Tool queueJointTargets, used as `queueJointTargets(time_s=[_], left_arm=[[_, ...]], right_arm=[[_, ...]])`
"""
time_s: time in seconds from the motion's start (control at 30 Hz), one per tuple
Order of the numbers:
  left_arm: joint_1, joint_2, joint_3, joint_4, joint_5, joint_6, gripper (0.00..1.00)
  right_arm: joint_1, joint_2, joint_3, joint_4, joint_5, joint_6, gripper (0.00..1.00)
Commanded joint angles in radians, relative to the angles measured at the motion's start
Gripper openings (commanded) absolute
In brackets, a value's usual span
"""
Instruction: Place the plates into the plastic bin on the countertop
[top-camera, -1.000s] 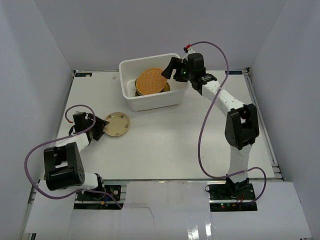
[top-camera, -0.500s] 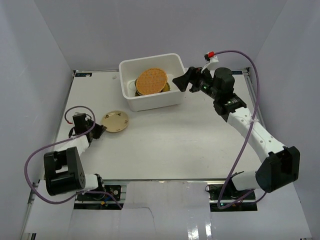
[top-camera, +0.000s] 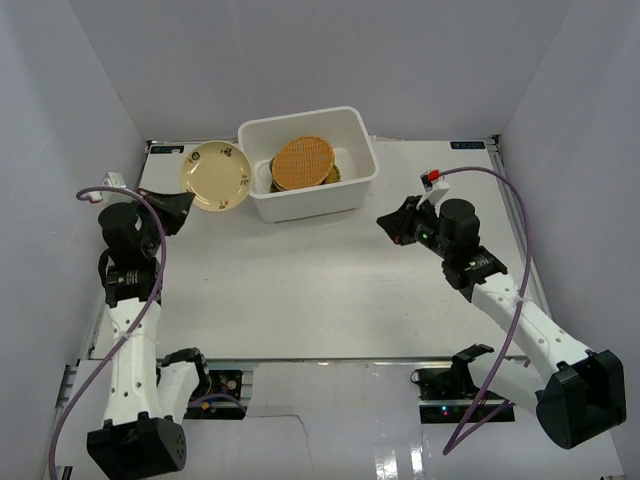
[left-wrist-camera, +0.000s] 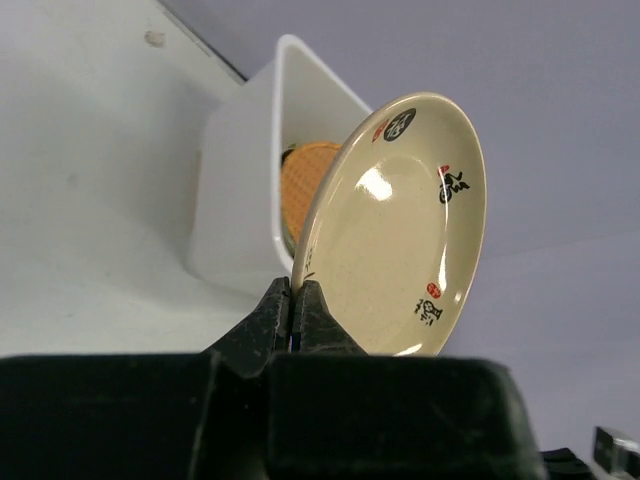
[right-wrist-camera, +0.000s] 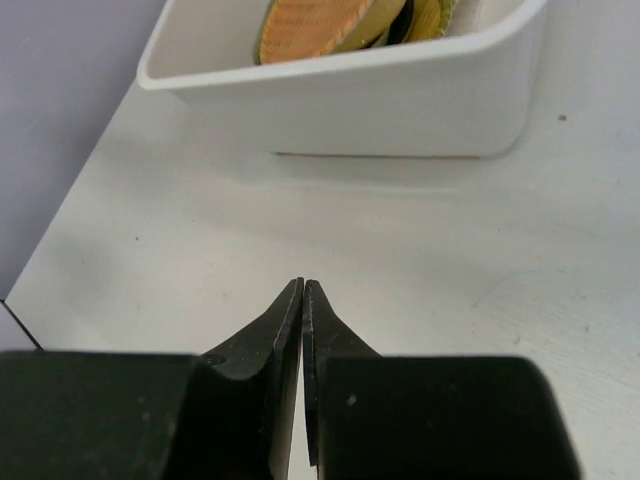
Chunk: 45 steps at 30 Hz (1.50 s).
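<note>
The left gripper (left-wrist-camera: 297, 305) pinches the rim of the beige plate (left-wrist-camera: 400, 225), held up at the upper left of the top view, just beside the plastic bin (top-camera: 305, 205). The plate looks glossy, stiff and light, likely slippery and breakable. The right gripper (right-wrist-camera: 303, 300) has its jaws pressed together, empty.

We see black and red characters on the beige round plate (left-wrist-camera: 400, 230), an orange woven round tray (top-camera: 302, 162), a white plastic bin (top-camera: 310, 203).

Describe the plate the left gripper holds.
Start at the white bin at the table's far side. Just left of it, the left gripper pinches a plate by the rim, off the table. It's glossy beige with small dark and red marks; the bin's top dish is orange woven.
</note>
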Motion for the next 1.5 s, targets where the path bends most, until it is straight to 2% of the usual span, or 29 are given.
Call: queueJointTargets(time_s=[0.0,0.03,0.1,0.17,0.27,0.47,0.57,0.73,0.77,0.8,0.87,0.9,1.0,1.03,1.1,1.13,1.33,1.43,1.47], left_arm=[[-0.053,0.081,0.078,0.087,0.063,-0.057,0.00],[-0.085,0.115,0.095,0.108,0.051,-0.066,0.00],[-0.219,0.197,0.179,0.120,-0.036,-0.039,0.00],[-0.346,0.338,0.275,0.126,-0.102,0.001,0.00],[-0.423,0.530,0.401,0.157,-0.133,0.015,0.00],[-0.469,0.840,0.593,0.174,-0.161,0.038,0.00],[-0.472,0.943,0.662,0.177,-0.185,0.044,0.00],[-0.477,1.087,0.802,0.123,-0.124,0.066,0.00],[-0.480,1.104,0.816,0.110,-0.125,0.072,0.03],[-0.478,1.126,0.824,0.091,-0.125,0.080,0.12],[-0.480,1.133,0.825,0.076,-0.127,0.087,0.23],[-0.480,1.132,0.824,0.073,-0.128,0.096,0.39],[-0.478,1.117,0.815,0.071,-0.131,0.113,0.70],[-0.478,1.108,0.819,0.068,-0.130,0.127,0.83],[-0.478,1.103,0.844,0.045,-0.130,0.143,0.94],[-0.480,1.101,0.854,0.033,-0.130,0.150,0.98],[-0.482,1.054,0.882,-0.024,-0.124,0.227,0.98],[-0.488,0.988,0.868,-0.029,-0.128,0.285,0.98],[-0.491,0.947,0.865,-0.032,-0.131,0.320,0.98]], right_arm=[[-0.004,-0.032,-0.028,0.028,0.001,0.001,0.08],[-0.004,-0.033,-0.037,0.030,-0.004,0.005,0.09],[-0.004,-0.027,-0.040,0.032,-0.016,0.005,0.10],[-0.003,-0.030,-0.045,0.032,-0.016,0.005,0.11],[-0.001,-0.035,-0.046,0.022,-0.025,0.002,0.13],[-0.001,-0.067,-0.057,-0.001,-0.042,0.007,0.13],[0.000,-0.087,-0.052,-0.024,-0.035,-0.002,0.14],[0.002,-0.098,-0.051,-0.034,-0.027,-0.008,0.15],[0.002,-0.096,-0.052,-0.033,-0.027,-0.005,0.15],[0.002,-0.096,-0.055,-0.027,-0.030,-0.002,0.15],[0.003,-0.095,-0.058,-0.024,-0.032,0.001,0.15],[0.003,-0.093,-0.058,-0.019,-0.029,0.004,0.15],[0.005,-0.087,-0.051,-0.022,-0.032,0.005,0.18],[0.008,-0.087,-0.048,-0.019,-0.033,0.007,0.19],[0.006,-0.089,-0.039,-0.018,-0.032,0.010,0.22],[0.008,-0.092,-0.034,-0.022,-0.029,0.010,0.22],[0.011,-0.112,0.003,-0.037,-0.019,0.009,0.29],[0.014,-0.119,0.014,-0.041,-0.013,0.009,0.36],[0.014,-0.121,0.017,-0.039,-0.013,0.009,0.43]])
